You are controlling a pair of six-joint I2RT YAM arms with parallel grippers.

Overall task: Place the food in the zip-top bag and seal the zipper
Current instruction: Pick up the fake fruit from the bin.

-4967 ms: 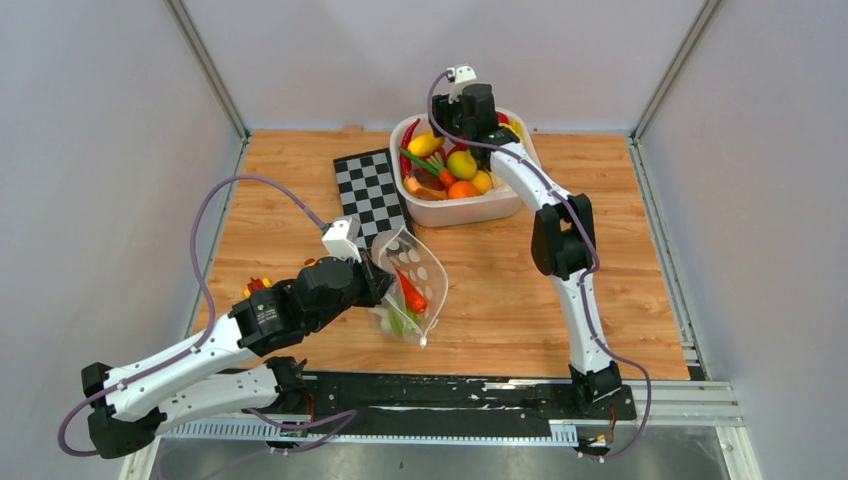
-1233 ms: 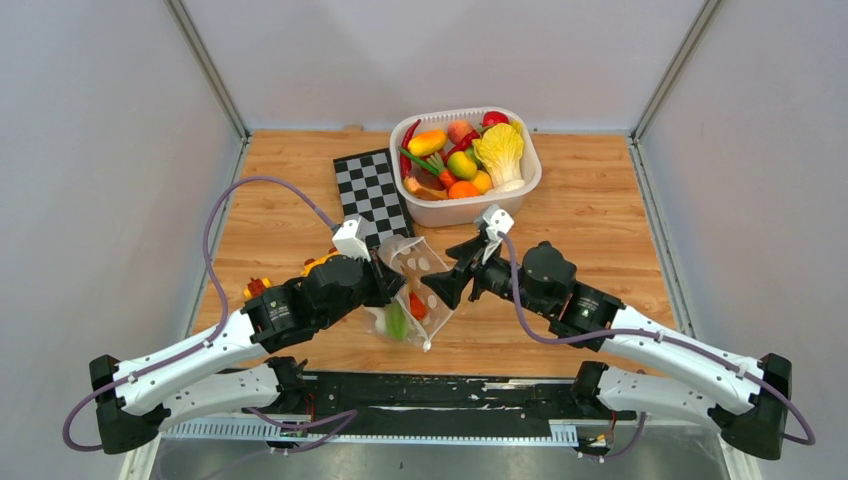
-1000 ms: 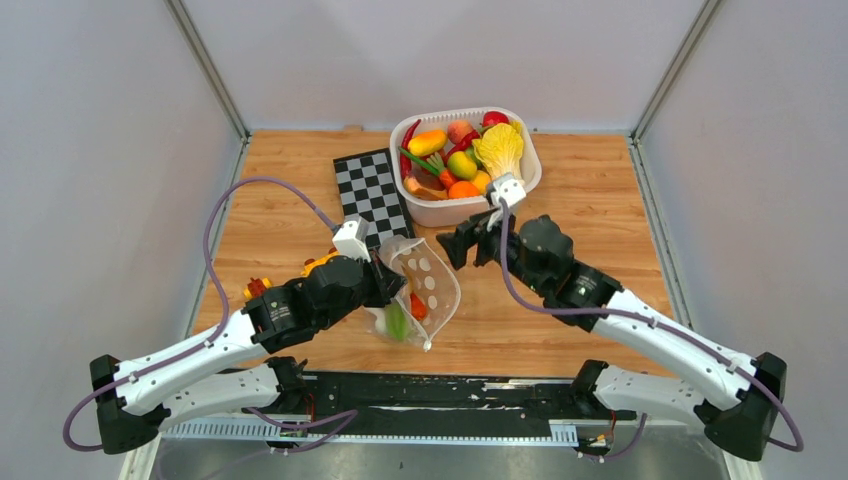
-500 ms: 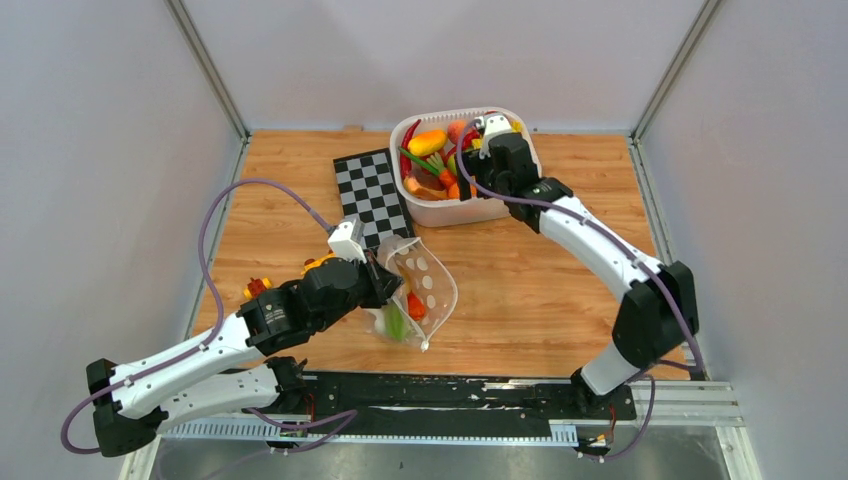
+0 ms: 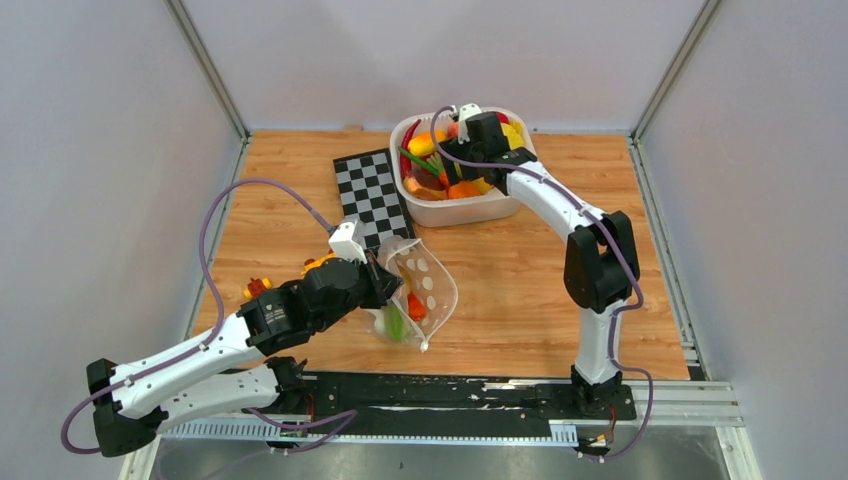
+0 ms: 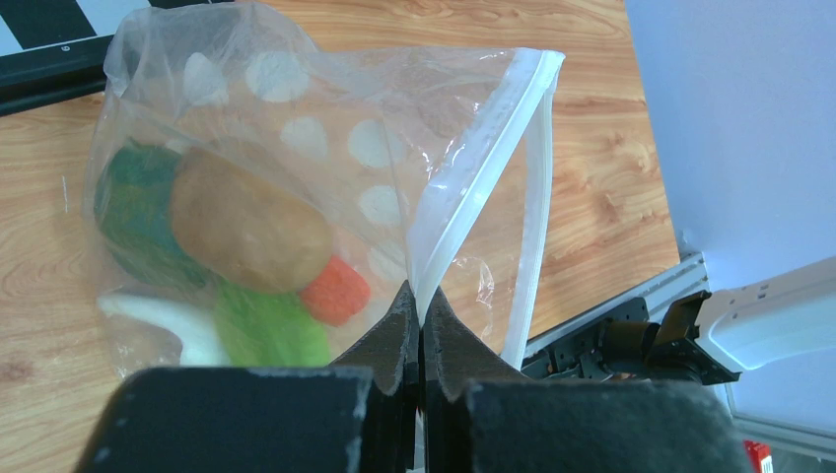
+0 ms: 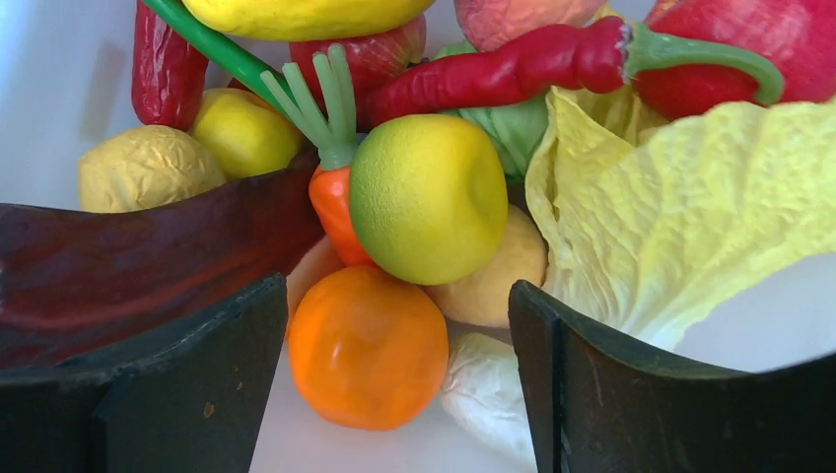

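My left gripper (image 5: 378,283) (image 6: 421,313) is shut on the near lip of the zip-top bag (image 5: 418,290) (image 6: 296,148), right at its white zipper (image 6: 483,158), and holds the mouth open. Inside the bag lie a brown potato (image 6: 251,232), green pieces (image 6: 266,325) and an orange-red piece (image 6: 335,291). My right gripper (image 5: 462,150) (image 7: 399,345) is open, low over the white tub (image 5: 470,208) of food. An orange fruit (image 7: 367,345) sits between its fingers (image 7: 187,384), with a yellow-green fruit (image 7: 429,197) and a carrot (image 7: 330,197) just beyond.
A checkerboard (image 5: 370,195) lies left of the tub. Small yellow and red toy cars (image 5: 258,287) sit beside my left arm. A yellow cabbage leaf (image 7: 690,217), red chilli (image 7: 503,69) and a dark brown piece (image 7: 138,256) crowd the tub. Grey walls enclose the wooden table (image 5: 520,290).
My right arm swung from beside the bag's mouth back up to the tub and lowered in among the food. My left gripper kept holding the bag's lip, almost still.
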